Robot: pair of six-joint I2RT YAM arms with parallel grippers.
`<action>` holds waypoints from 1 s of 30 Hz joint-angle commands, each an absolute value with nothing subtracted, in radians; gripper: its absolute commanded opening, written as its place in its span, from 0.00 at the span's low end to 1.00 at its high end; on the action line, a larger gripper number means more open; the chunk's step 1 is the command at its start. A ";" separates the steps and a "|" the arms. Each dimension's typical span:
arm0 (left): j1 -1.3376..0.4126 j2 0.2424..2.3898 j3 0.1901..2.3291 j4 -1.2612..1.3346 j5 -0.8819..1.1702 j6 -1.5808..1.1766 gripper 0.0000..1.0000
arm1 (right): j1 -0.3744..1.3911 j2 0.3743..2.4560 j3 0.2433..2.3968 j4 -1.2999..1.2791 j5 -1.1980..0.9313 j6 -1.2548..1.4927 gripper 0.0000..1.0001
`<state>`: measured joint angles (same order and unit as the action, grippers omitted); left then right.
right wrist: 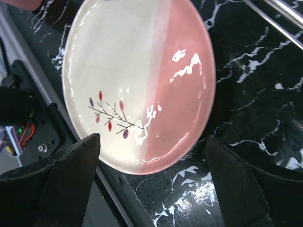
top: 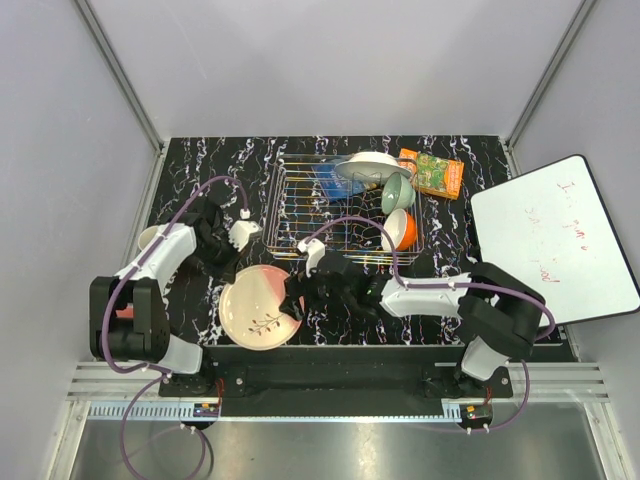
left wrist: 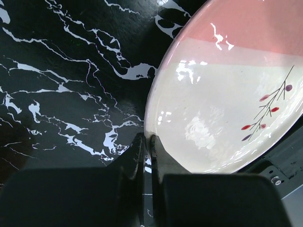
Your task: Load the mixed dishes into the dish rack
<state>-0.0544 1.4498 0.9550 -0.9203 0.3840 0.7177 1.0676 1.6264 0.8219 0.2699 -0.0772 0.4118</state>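
Note:
The pink-and-cream plate with a leaf sprig [top: 260, 308] is held up off the black marble table by my left gripper, in front of the silver wire dish rack [top: 290, 215]. My left gripper [top: 230, 265] is shut on the plate's far-left rim [left wrist: 222, 94]. My right gripper [top: 300, 293] is open, with its fingers [right wrist: 71, 175] spread either side of the plate's right rim. In the rack are the white plate [top: 365, 165], the pale green bowl [top: 397, 190] and the orange-outside bowl [top: 400, 230]. A pink object [top: 125, 312], perhaps the cup, shows behind my left arm.
A blue packet [top: 325, 180] lies in the rack and an orange packet [top: 432, 172] lies just right of it. A white board with red writing [top: 550, 240] lies at the right. A pale round object [top: 148, 238] sits at the table's left edge.

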 commanded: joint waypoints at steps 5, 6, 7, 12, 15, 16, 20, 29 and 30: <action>-0.081 1.396 1.008 -0.879 0.350 0.764 0.00 | 1.034 1.707 0.859 0.396 -0.164 0.396 1.00; -0.081 1.393 1.005 -0.879 0.347 0.764 0.00 | 1.034 1.712 0.862 0.393 -0.163 0.396 0.99; -0.081 1.390 1.000 -0.882 0.348 0.767 0.00 | 1.031 1.721 0.865 0.393 -0.163 0.394 0.99; -0.081 1.368 0.982 -0.881 0.345 0.767 0.00 | 1.017 1.759 0.894 0.379 -0.166 0.399 0.99; -0.081 1.361 0.979 -0.879 0.345 0.767 0.00 | 1.015 1.782 0.893 0.414 -0.186 0.408 0.99; -0.081 1.358 0.982 -0.879 0.345 0.765 0.00 | 1.014 1.793 0.897 0.425 -0.192 0.413 0.99; -0.081 1.361 0.991 -0.880 0.356 0.755 0.00 | 0.996 1.832 0.899 0.486 -0.285 0.431 0.97; -0.094 1.373 1.015 -0.877 0.356 0.727 0.00 | 0.907 1.891 0.799 0.790 -0.492 0.572 0.82; -0.095 1.373 1.022 -0.877 0.354 0.721 0.00 | 0.905 1.902 0.802 0.793 -0.503 0.572 0.81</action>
